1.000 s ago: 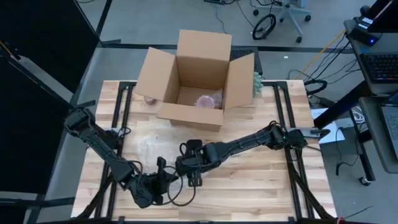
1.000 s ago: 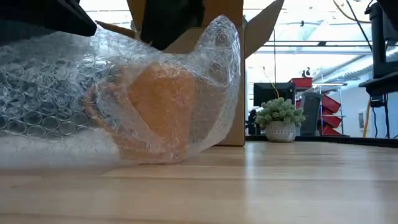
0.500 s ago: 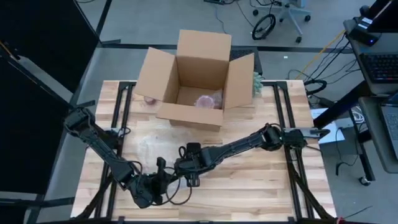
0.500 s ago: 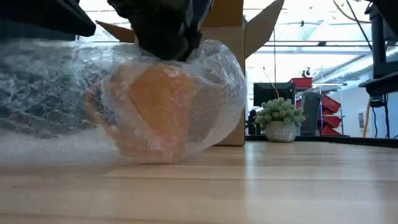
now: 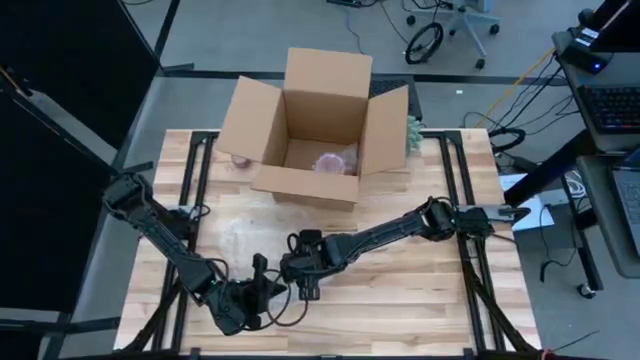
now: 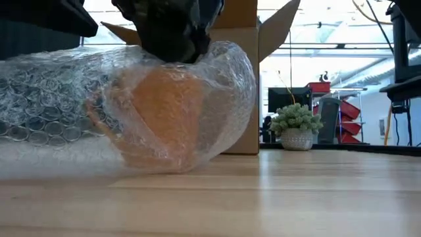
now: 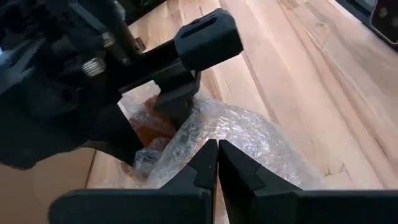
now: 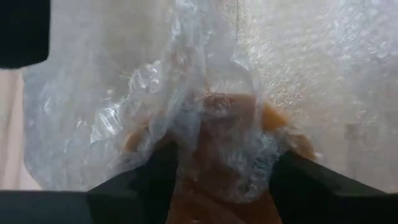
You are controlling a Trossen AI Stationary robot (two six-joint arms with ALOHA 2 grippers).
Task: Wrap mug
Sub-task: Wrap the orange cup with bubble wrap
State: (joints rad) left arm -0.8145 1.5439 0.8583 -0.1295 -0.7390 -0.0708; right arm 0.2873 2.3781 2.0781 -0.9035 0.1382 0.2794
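An orange mug (image 6: pixel 164 112) lies on the table near its front edge, inside clear bubble wrap (image 6: pixel 46 99) that trails off to one side, raised off the wood. My right gripper (image 6: pixel 174 52) sits on top of the wrapped mug, fingers either side of it (image 8: pixel 224 186). My left gripper (image 7: pixel 217 149) is shut at the wrap's trailing end, just left of the right gripper (image 5: pixel 300 272) in the high view. My left gripper is shut at the edge of the bubble wrap (image 7: pixel 186 155), coming in low from the table's near left; its own fingers hide the place of contact. The wrap there stays raised off the table. My right gripper comes from above, pointing down, and has the mug's upper part (image 8: pixel 217 124) between its two fingers through the gathered wrap. The mug rests on the table.
An open cardboard box (image 5: pixel 320 130) stands at the table's far side with a wrapped pink thing (image 5: pixel 335 160) inside. A small potted plant (image 6: pixel 296 128) stands beside the box. Bare wood lies to the right of the mug.
My right gripper has come down onto the mug and shifted slightly toward the table's left. The flap of bubble wrap that stood up beside the mug is now folded down over it.
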